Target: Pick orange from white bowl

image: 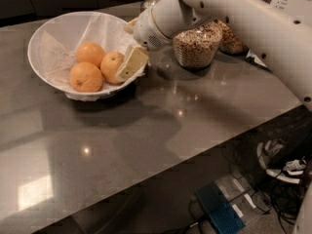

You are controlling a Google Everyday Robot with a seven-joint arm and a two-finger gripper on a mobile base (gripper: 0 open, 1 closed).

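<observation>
the gripper (pixel 128 62) is hovering at the white bowl's (pixel 48 38) right rim, touching the paler orange (pixel 110 65) sitting inside, probably lining up a grasp; it is open.

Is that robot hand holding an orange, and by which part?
No, by no part. The gripper is at the white bowl's right rim, close against the orange, which lies in the bowl; the gripper is open.
</observation>
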